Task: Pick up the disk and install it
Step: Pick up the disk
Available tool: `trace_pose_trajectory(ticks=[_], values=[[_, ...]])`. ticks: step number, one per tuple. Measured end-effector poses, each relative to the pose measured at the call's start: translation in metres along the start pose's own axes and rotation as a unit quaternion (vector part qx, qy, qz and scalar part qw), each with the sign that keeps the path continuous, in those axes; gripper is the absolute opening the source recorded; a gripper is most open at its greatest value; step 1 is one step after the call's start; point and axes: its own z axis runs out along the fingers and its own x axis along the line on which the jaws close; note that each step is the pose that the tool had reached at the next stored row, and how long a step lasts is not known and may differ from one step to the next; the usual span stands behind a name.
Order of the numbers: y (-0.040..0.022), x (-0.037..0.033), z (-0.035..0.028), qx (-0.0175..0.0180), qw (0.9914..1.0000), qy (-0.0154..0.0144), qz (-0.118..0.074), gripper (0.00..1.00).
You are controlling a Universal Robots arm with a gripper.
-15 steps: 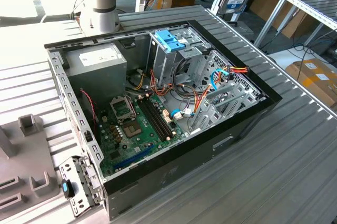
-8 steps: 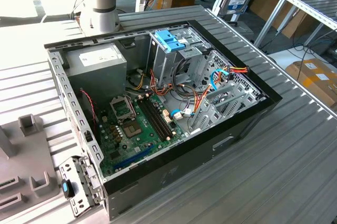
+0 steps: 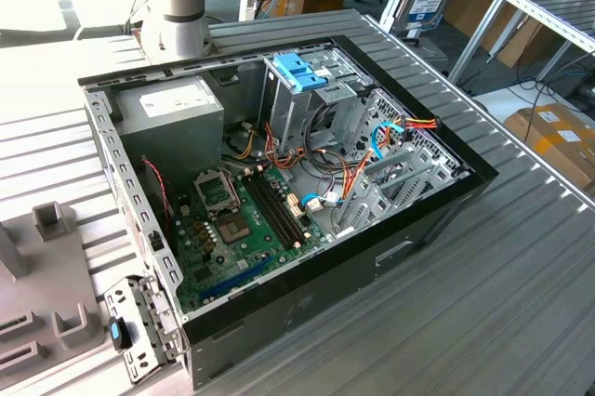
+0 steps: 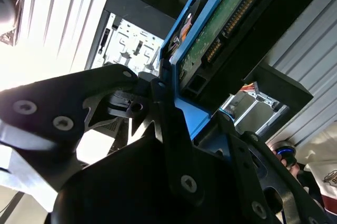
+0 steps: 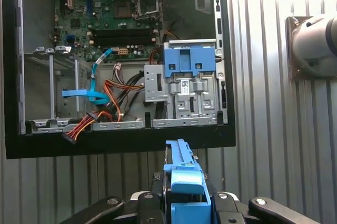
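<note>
First wrist view: the gripper [image 5: 181, 205] is clamped on the disk [image 5: 181, 169], pinching it by its two light-blue carrier rails. The disk appears to be held outside the computer case [image 5: 121, 148], just off the black wall, on the side nearest the drive cage [image 5: 181, 103] with its blue handle. In the second wrist view the green circuit board [image 4: 221, 21] and its connector row are exposed.

Handling, as judged: rigid, dense for its size, with smooth metal faces. The bare board is fragile, so grip the rails only.

White labels on the drive cage and the power supply [image 3: 172, 103] carry print too small to read.
</note>
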Motion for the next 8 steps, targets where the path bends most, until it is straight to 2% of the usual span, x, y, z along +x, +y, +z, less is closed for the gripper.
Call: trace_pose_trajectory(ticks=[8], values=[[0.0003, 0.0099, -0.0003, 0.0000, 1.00000, 0.0000, 0.000, 0.37]])
